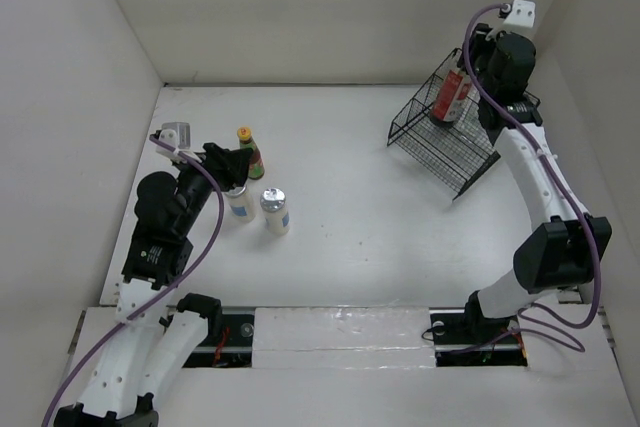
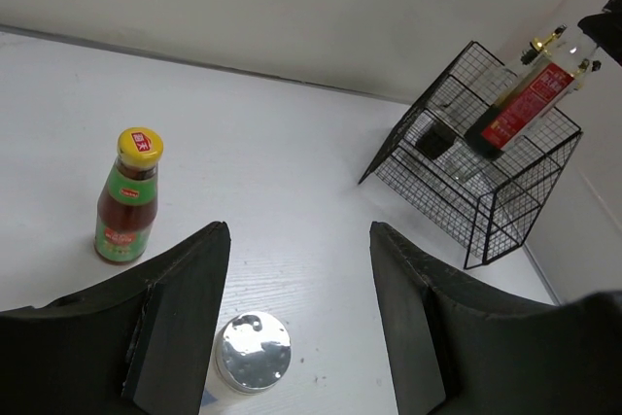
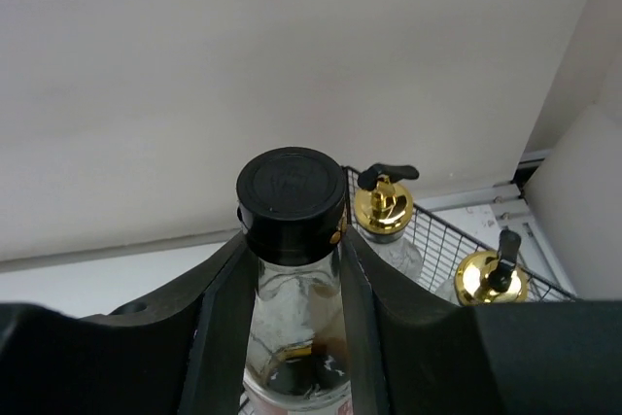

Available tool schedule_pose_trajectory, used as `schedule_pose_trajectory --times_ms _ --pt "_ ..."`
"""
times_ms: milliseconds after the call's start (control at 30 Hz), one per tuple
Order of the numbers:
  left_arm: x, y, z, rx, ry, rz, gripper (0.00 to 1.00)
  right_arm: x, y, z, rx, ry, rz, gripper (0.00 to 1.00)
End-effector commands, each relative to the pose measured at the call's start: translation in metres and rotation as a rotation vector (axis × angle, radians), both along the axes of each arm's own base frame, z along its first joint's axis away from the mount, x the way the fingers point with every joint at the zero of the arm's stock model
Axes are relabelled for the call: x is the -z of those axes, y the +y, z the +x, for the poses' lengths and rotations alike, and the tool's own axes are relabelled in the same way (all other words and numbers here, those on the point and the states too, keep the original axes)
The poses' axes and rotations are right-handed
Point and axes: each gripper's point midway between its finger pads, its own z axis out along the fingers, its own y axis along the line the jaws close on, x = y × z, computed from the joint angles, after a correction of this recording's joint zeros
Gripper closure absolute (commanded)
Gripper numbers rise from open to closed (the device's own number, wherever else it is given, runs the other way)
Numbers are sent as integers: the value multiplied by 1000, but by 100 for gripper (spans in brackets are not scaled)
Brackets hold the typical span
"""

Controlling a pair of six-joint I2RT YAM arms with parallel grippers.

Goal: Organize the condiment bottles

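Bright, diffuse light floods the white tabletop, leaving only soft, short shadows. Glare flares on the silver bottle cap. Both wrist views bow at the edges, their near foregrounds dark and soft.

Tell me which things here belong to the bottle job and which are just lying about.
Job: black-capped bottle, held in the right fingers; two gold-pourer bottles; yellow-capped bottle; two white bottles.
Rest: black wire basket, with the gold-pourer bottles in it.
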Motion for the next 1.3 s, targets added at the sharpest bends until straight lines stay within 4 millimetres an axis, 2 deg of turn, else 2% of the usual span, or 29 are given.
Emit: schedule_pose_trajectory --times_ms 0,267,467,600,633,700,733,867,900,1033,1067,1100,1200,1267 --pt "-12 -1 1 9 -44 -16 44 -123 -10 -20 35 -366 30 82" --pt "-12 -1 1 9 -44 -16 44 -116 -19 -5 93 -392 26 82" --pt "-9 -1 4 -1 -33 -14 44 -98 -22 1 115 -403 22 82" --pt "-4 -1 6 -1 -18 -1 44 -75 -22 5 117 -382 10 82" --pt "-4 -1 6 -1 -18 -1 44 -60 -22 8 116 -356 7 82" --pt "-4 -1 6 -1 -18 -1 44 -50 -17 9 107 -350 8 82" --pt "-4 -1 6 -1 -18 -1 44 -37 -17 10 107 -323 4 82" --pt "-4 -1 6 -1 -18 -1 44 -12 -11 17 96 -286 9 82" --pt "-4 -1 6 -1 -18 -1 44 0 -11 20 95 -262 5 82" --pt "-4 -1 6 -1 -18 -1 44 11 -4 24 82 -243 31 82" --pt "-4 -1 6 -1 -18 -1 44 22 -4 27 82 -222 28 82" --pt "-4 -1 6 -1 -18 -1 44 22 -4 27 82 -222 28 82" --pt "-6 0 4 -1 -27 -3 44 43 -2 35 80 -173 40 78" --pt "-6 0 4 -1 -27 -3 44 49 -2 37 80 -162 38 77"
